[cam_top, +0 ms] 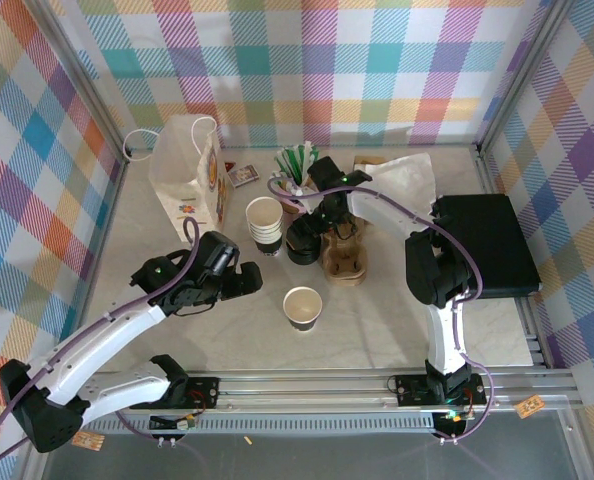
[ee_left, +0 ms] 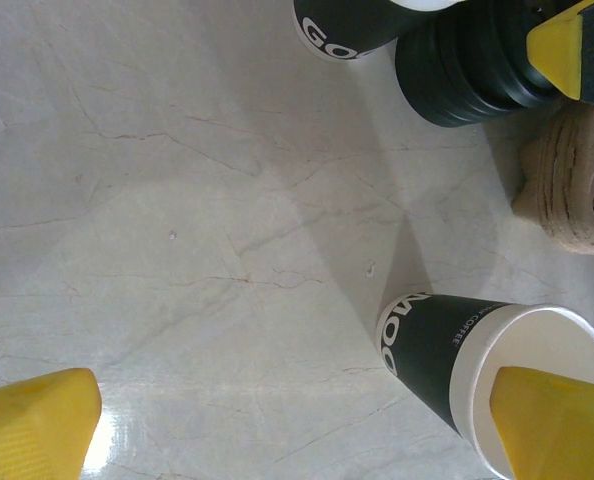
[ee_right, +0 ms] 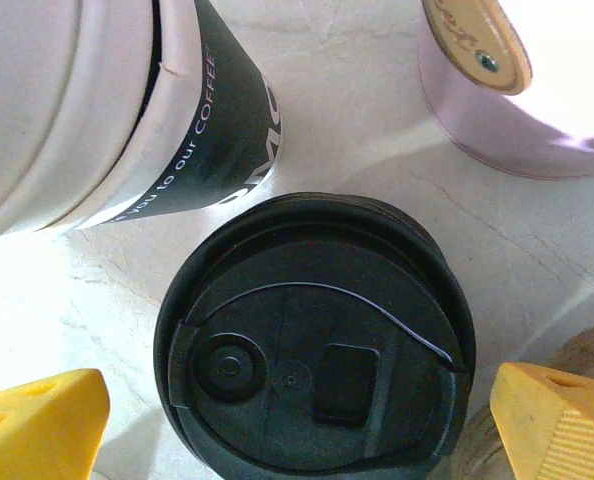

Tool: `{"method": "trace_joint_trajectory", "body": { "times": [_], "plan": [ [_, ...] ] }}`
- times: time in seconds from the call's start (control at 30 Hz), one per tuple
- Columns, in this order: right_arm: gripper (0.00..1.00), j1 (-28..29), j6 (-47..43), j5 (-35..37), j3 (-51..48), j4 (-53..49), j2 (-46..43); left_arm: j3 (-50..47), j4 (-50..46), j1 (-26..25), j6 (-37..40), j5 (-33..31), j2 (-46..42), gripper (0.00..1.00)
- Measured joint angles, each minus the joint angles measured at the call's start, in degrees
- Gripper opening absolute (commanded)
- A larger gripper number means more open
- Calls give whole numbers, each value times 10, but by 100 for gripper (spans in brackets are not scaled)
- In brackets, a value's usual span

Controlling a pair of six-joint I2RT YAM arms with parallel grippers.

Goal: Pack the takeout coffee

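Much bare table [cam_top: 397, 320] around the lone cup [cam_top: 302, 307], left tool [cam_top: 249, 281] near.

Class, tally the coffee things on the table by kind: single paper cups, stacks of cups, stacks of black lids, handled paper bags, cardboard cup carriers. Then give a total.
Single paper cup: 1
Stack of paper cups: 1
Stack of black lids: 1
Handled paper bag: 1
Cardboard cup carrier: 1
Total: 5
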Motion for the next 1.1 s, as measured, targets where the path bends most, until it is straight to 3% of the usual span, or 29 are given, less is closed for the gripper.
{"method": "trace_joint_trajectory", "body": {
  "times": [0.73,1.1],
  "plan": [
    [94,15,-17,17,14,-17,10,-3,0,0,-5,0,-5,99],
    [88,19,-17,27,35,-24,27,-3,-1,0,-3,-5,-5,99]
  ]
}}
